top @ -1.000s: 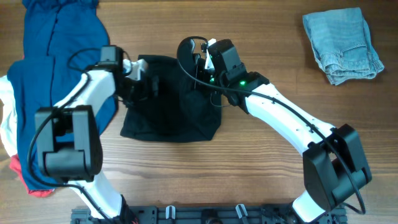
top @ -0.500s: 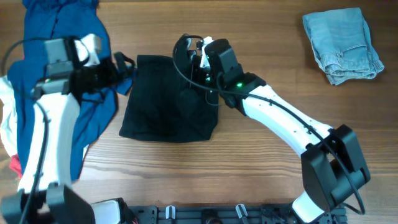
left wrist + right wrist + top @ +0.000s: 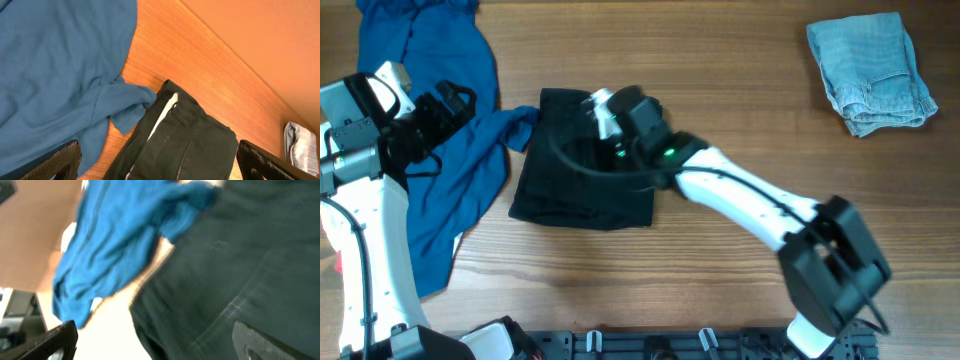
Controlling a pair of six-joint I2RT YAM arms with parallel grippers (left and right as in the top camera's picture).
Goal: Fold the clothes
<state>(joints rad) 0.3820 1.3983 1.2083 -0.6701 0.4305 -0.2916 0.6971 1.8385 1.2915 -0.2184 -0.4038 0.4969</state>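
- Table [image 3: 740, 60] — wooden, and it bears all the clothes.
- Blue garment [image 3: 430, 170] — lies loose and unfolded on my left side; one corner reaches across and touches the black one's upper left edge.
- Black garment [image 3: 575, 190] — folded into a rough rectangle at the table's centre, with pale edging [image 3: 167, 107] showing at one end.
- Denim [image 3: 870, 75] — folded at the far right corner, well apart from the rest.
- Right gripper [image 3: 160, 340] — low over the black garment, jaws spread wide with nothing between them; this view is blurred.
- Left gripper [image 3: 160, 162] — raised above the blue garment, jaws fully apart and empty.
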